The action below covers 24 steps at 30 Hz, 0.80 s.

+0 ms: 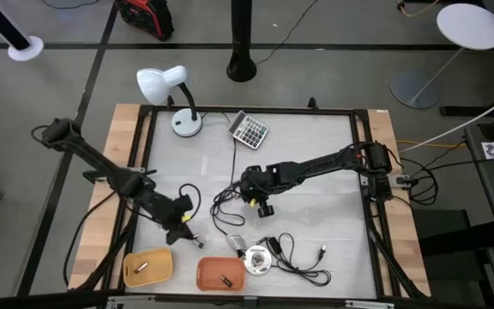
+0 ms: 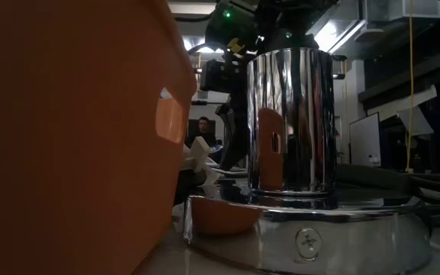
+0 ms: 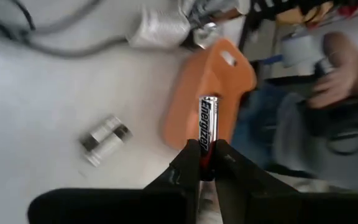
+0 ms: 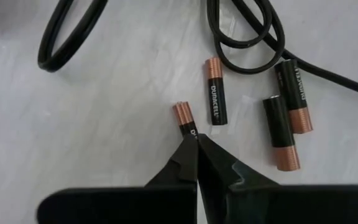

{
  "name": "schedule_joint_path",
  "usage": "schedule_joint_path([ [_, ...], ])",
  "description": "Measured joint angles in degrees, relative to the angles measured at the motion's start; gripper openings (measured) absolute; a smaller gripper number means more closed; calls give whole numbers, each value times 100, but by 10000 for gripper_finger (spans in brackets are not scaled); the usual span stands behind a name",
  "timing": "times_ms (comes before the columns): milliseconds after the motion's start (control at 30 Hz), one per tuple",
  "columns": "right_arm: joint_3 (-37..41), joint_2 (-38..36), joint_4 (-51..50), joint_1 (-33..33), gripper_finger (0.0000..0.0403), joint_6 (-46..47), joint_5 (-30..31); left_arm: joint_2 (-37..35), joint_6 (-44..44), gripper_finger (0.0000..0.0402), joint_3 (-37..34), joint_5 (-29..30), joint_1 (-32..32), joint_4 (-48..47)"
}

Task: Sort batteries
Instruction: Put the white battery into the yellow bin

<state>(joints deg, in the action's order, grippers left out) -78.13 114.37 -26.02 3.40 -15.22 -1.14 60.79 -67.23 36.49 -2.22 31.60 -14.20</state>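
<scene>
Part of black copper-tipped battery [image 4: 185, 121] hid behind my right gripper [image 4: 196, 146] fingers, unclamped. Three similar batteries [image 4: 215, 91] lay loose at two o'clock. My left gripper [image 3: 207, 158] clamped silver-black Energizer battery [image 3: 207, 132] near orange plastic tray [image 3: 191, 99].

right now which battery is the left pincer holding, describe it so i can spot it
Find the orange tray on the white table. Just before it, the left pincer pinches a black-and-silver Energizer battery upright. Unlike the silvery battery lying flat nearby, it stands on end, clamped.
</scene>
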Motion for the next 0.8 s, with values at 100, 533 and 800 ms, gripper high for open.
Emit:
schedule_joint_path([
  [100, 0, 0, 2, 0, 5, 3, 2, -142, -790, 29, 0, -86, 241, 39],
  [533, 0, 15, -3, -2, 5, 188, 4, -200, -4572, 28, 4, -556, 1471, 580],
  [800, 0, 15, -4, -4, 5, 161, 5, 137, -6010, 26, 4, -656, 2226, 394],
])
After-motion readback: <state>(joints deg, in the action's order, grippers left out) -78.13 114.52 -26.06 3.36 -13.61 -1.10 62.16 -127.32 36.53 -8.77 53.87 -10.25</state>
